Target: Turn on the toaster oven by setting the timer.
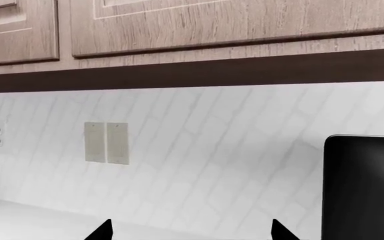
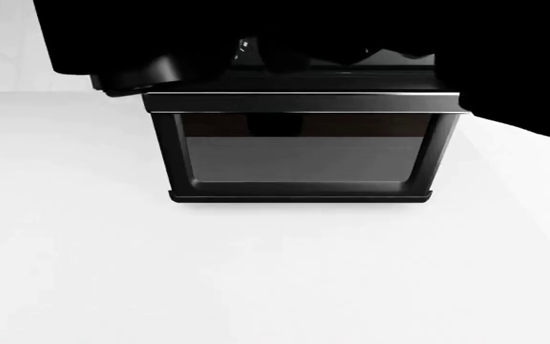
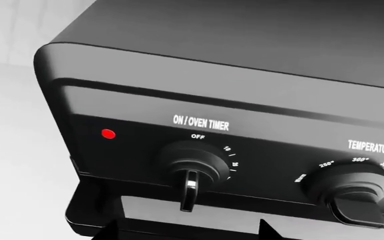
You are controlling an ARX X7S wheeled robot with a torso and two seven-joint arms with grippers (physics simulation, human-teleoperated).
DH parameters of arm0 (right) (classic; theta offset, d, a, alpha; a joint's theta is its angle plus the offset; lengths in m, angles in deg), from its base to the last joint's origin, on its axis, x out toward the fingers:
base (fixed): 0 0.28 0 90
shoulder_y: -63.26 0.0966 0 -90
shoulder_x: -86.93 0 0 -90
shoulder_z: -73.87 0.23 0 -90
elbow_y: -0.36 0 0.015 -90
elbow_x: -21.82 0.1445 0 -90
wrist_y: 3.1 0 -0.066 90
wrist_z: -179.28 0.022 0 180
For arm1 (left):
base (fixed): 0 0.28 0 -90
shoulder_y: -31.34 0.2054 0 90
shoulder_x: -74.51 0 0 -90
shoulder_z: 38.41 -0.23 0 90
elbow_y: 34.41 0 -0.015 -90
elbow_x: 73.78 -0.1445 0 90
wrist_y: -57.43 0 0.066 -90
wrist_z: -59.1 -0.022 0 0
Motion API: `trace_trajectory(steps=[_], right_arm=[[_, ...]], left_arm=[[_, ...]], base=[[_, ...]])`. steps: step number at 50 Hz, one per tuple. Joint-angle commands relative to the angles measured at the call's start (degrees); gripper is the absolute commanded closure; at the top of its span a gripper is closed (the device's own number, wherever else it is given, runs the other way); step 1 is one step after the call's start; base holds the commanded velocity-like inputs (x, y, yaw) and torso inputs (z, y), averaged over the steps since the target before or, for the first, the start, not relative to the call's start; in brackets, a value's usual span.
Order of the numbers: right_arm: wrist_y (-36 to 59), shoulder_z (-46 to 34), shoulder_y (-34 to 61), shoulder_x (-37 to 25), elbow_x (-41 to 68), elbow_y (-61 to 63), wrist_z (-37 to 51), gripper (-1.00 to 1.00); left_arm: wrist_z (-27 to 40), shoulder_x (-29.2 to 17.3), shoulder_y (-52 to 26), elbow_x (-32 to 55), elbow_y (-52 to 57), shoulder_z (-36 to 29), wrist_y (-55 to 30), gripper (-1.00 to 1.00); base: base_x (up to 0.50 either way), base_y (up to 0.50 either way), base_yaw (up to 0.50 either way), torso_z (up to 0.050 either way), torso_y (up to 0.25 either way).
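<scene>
The toaster oven [image 2: 304, 158] is a black box on the white counter, with a dark glass door and a bar handle [image 2: 304, 102]. In the right wrist view its control panel fills the frame. The timer [image 3: 192, 167] is a black knob under "ON / OVEN TIMER", with "OFF" above it and small numbers beside it. A small red light [image 3: 108, 134] sits next to it. My right gripper [image 3: 188, 232] is open, a short way in front of the timer and not touching it. My left gripper [image 1: 192, 232] is open and empty, beside the oven's black side [image 1: 365, 185].
A temperature knob [image 3: 352, 187] sits beside the timer. The white counter [image 2: 256, 272] lies around the oven. Behind it are a white tiled backsplash [image 1: 212, 150] with a switch plate [image 1: 106, 143], and wooden cabinets [image 1: 212, 25] above. My dark arms [image 2: 256, 43] cover the oven's top.
</scene>
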Motion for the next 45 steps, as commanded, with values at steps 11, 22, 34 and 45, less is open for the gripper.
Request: trace_trajectory(steps=[11,22,34,45], right_arm=[[1.96,-0.06,-1.59,0.0,-1.01,-0.98,-1.4,-1.0],[1.44,-0.05,-1.63,0.0,-1.6,-1.96,-1.87,-1.0],[0.83,-0.08,-2.49,0.0,-1.91,-2.32,-2.18,-1.0],[-0.54,-0.06,-3.06,0.0,-1.86,-1.55,-1.62,-1.0]], left_arm=[[0.2,-0.4,0.97,0.63,0.1,1.07,0.31,-1.0],[0.0,-0.11,0.68,-0.12,-0.1,0.28,0.46,-1.0],[0.09,-0.23,0.75,0.03,-0.16,0.29,0.64,-1.0],[0.47,-0.4,1.67,0.75,-0.12,1.35,0.85,-1.0]], base=[[0.0,0.0,0.0,0.0,0.0],[0.0,0.0,0.0,0.0,0.0],[0.0,0.0,0.0,0.0,0.0],[0.0,0.0,0.0,0.0,0.0]])
